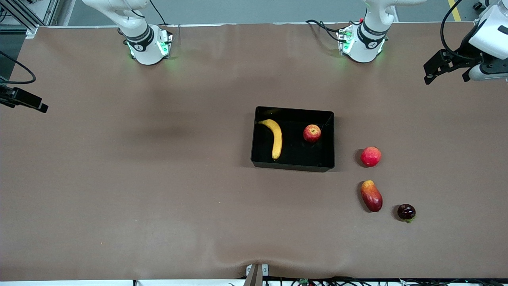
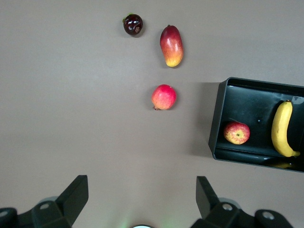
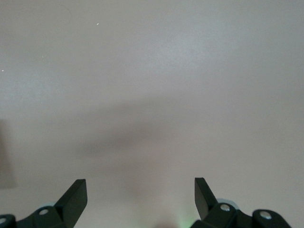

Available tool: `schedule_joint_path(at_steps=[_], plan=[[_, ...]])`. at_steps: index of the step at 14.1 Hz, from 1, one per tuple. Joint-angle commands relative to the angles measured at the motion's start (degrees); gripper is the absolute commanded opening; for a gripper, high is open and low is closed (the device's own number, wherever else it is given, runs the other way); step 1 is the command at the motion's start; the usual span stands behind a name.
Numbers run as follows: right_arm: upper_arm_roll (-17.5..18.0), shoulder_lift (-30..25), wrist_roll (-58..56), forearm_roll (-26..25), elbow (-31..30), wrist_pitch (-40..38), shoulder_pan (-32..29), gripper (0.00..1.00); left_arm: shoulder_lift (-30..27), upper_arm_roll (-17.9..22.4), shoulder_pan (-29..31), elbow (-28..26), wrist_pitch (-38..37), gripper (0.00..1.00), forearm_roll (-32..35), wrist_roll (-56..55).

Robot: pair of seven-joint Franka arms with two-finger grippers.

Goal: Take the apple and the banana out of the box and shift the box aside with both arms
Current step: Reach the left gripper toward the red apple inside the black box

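The black box (image 1: pixel 293 166) sits on the brown table near its middle. In it lie the yellow banana (image 1: pixel 275 137) and the red apple (image 1: pixel 312 133), apart from each other. All three also show in the left wrist view: the box (image 2: pixel 216 118), the banana (image 2: pixel 281 128) and the apple (image 2: pixel 236 132). My left gripper (image 1: pixel 428 75) is open and empty, up over the left arm's end of the table; in its wrist view (image 2: pixel 142 190) it is over bare table. My right gripper (image 1: pixel 39 106) is open and empty, up over the right arm's end of the table; its wrist view (image 3: pixel 140 190) shows only bare table.
A pinkish-red round fruit (image 1: pixel 370 156) lies beside the box toward the left arm's end. A red-orange mango (image 1: pixel 371 196) and a small dark fruit (image 1: pixel 406 211) lie nearer to the front camera. The left wrist view shows them too: the round fruit (image 2: pixel 164 97), the mango (image 2: pixel 171 45) and the dark fruit (image 2: pixel 133 24).
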Motion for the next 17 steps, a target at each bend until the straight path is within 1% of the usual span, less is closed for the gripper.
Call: schedule_joint_path(at_steps=[1,3,5,7,9,11,13,15,16,17], plan=[[0.38,-0.49,-0.06,-0.18,-0.44,-0.12,-0.54,1.0,0.58,0.34,-0.26,1.39,-1.11,1.0,0.01,0.0],[0.46,-0.49,-0.06,-0.18,-0.44,-0.03,-0.46,1.0,1.63,0.43,-0.26,1.48,-1.02,1.0,0.1,0.26],[0.38,-0.49,-0.06,-0.18,-0.53,-0.04,-0.45,1.0,5.74,0.08,-0.7,3.66,-0.93,1.0,0.1,0.26],[0.46,-0.49,-0.06,-0.18,-0.44,0.05,-0.37,1.0,8.13,-1.84,-2.19,3.24,-0.58,1.0,-0.08,-2.7],[0.46,-0.49,-0.06,-0.18,-0.44,-0.03,-0.28,1.0,13.21,-5.7,-3.51,3.58,3.09,1.0,-0.95,-12.07],[0.46,-0.49,-0.06,-0.09,-1.48,-0.3,-0.54,1.0,18.75,-9.31,-5.09,3.41,9.67,1.0,-0.87,-21.84],[0.38,-0.57,-0.15,0.26,-1.84,-0.3,-0.8,1.0,23.67,-10.73,-7.8,3.06,14.87,1.0,-0.35,-29.58],[0.38,-0.57,-0.32,0.26,-2.11,-0.3,-0.8,1.0,28.42,-10.73,-11.49,2.45,18.73,1.0,0.18,-40.55],[0.38,-0.57,-0.32,0.26,-2.28,-0.38,-0.72,1.0,29.92,-10.64,-12.9,1.05,21.11,1.0,0.45,-44.09],[0.38,-0.57,-0.32,0.26,-2.2,-0.38,-0.72,1.0,30.72,-10.73,-13.87,-1.31,24.17,1.0,2.1,-46.82]])
